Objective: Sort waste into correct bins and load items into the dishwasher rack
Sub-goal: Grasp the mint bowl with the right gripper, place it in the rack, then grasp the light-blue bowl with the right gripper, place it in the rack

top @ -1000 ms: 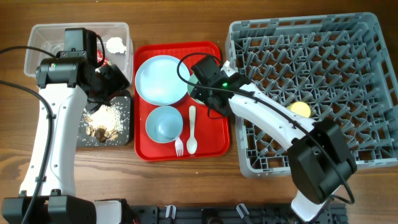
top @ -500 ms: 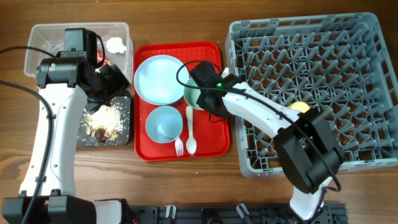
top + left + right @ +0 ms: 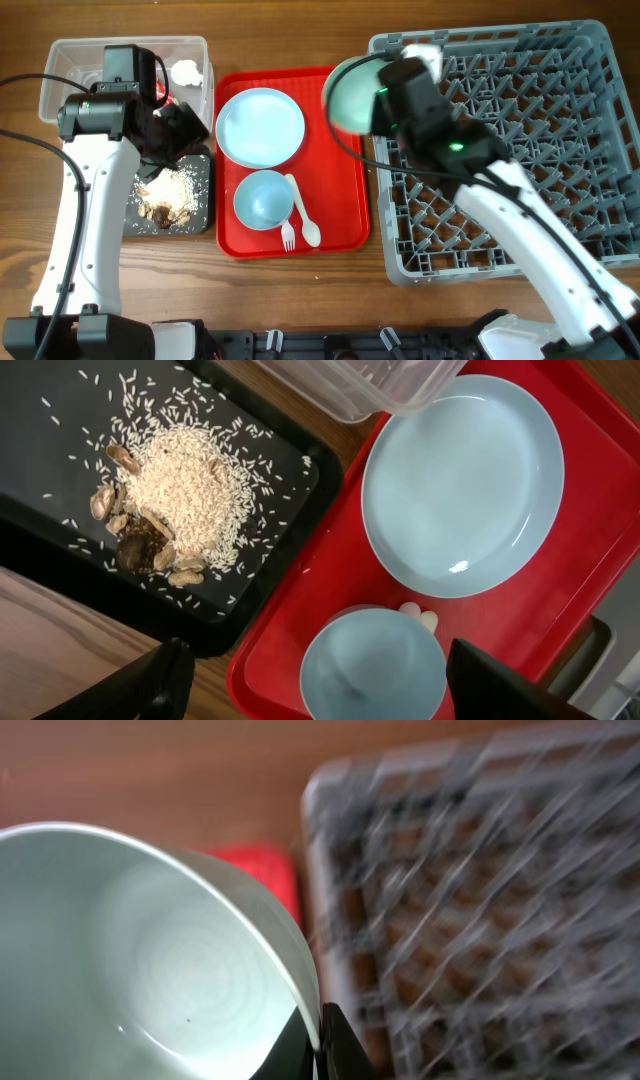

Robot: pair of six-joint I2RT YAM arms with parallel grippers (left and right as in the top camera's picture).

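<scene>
My right gripper [image 3: 378,98] [image 3: 322,1025] is shut on the rim of a pale green bowl [image 3: 347,95] [image 3: 150,950]. The bowl hangs tilted in the air over the red tray's far right corner, beside the grey dishwasher rack [image 3: 560,120] [image 3: 480,890]. A pale blue plate [image 3: 260,127] [image 3: 462,485], a blue bowl [image 3: 263,198] [image 3: 372,665], a white fork [image 3: 288,236] and a spoon [image 3: 304,215] lie on the red tray. My left gripper [image 3: 185,132] [image 3: 320,682] hangs open and empty above the tray's left edge.
A black tray [image 3: 198,215] [image 3: 40,450] holds rice and brown scraps [image 3: 168,195] [image 3: 180,485]. Behind it a clear container [image 3: 60,60] [image 3: 390,385] holds a white tissue [image 3: 185,72]. The red tray [image 3: 345,215] [image 3: 290,610] sits between them and the rack.
The right gripper shut on the green bowl's rim and lifted it off the red tray, up and toward the rack. The spoon shifted slightly. The left arm stayed still.
</scene>
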